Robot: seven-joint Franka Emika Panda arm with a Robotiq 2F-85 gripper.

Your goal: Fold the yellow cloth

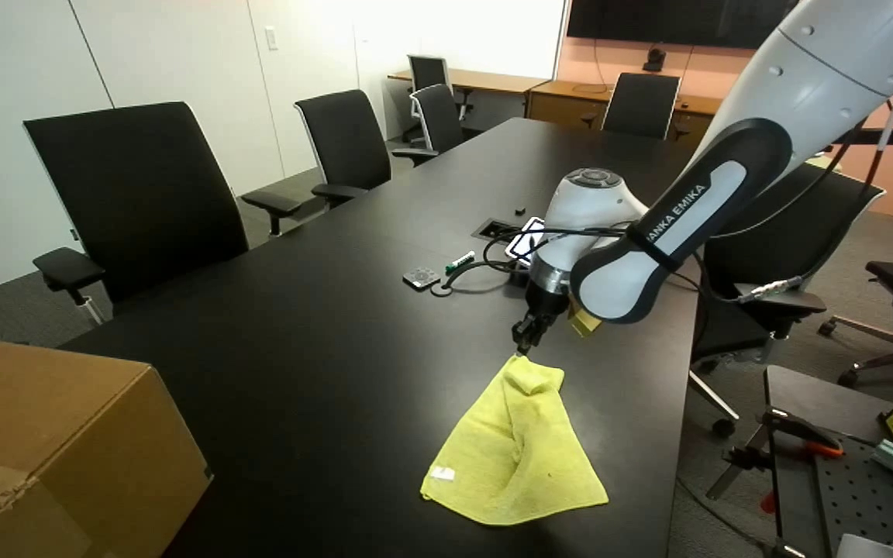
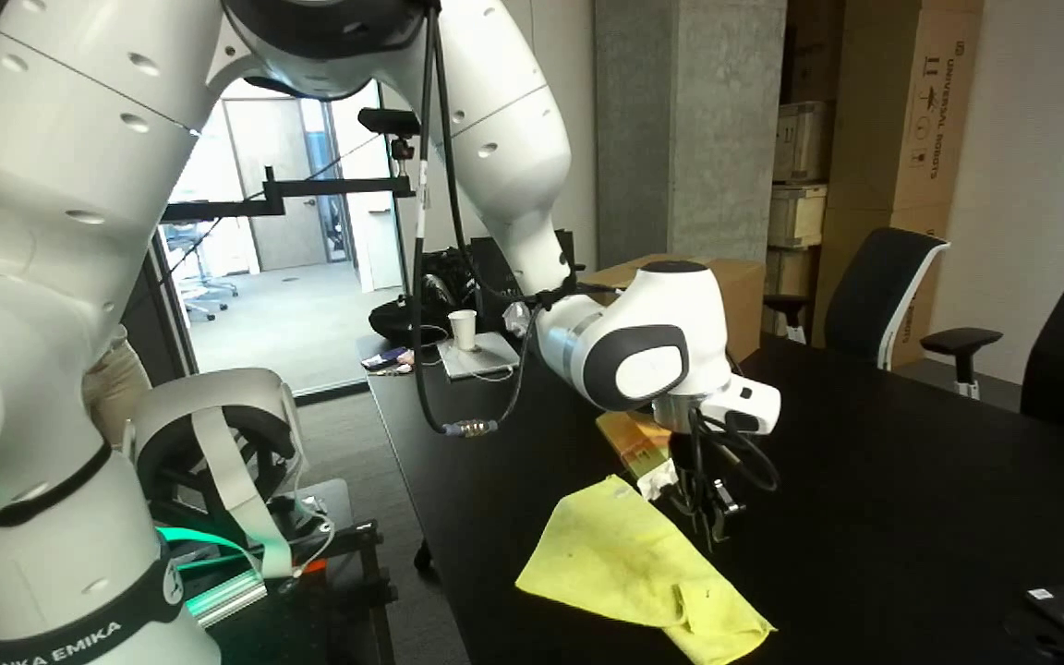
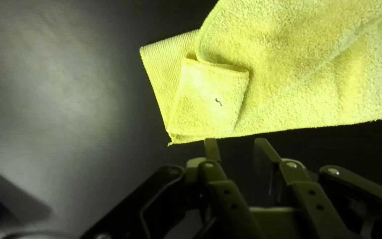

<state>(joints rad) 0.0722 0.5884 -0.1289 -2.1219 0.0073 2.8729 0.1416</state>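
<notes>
Robot gripper (image 3: 235, 140), one: fingers (image 3: 213, 151) spread, dark table (image 3: 68, 83) showing in the gap, nothing pinched; pointed down in both exterior views

Yellow cloth (image 3: 310, 83), one: on the table, rumpled, just past the fingertips, up and to the right in the wrist view; whether a fingertip touches it or only overlaps its edge in sight, cannot be told; in an exterior view a strip of table shows between the gripper and the cloth (image 2: 615, 554)

Flap (image 3: 204, 109), one: small, turned over on the cloth's narrow end, the part lying closest to the fingers

Long axis: from the narrow end by the gripper to the broad end (image 1: 520, 496), which spreads toward the camera in an exterior view; white tag (image 1: 443, 473) at one of its corners

Near edge: nearly parallel to a line across the two fingertips

Next move, as judged: a short shift over that edge, then down; with the fingers set along the edge, closing may bunch the fabric unless the wrist turns; folding looks unfinished
</notes>
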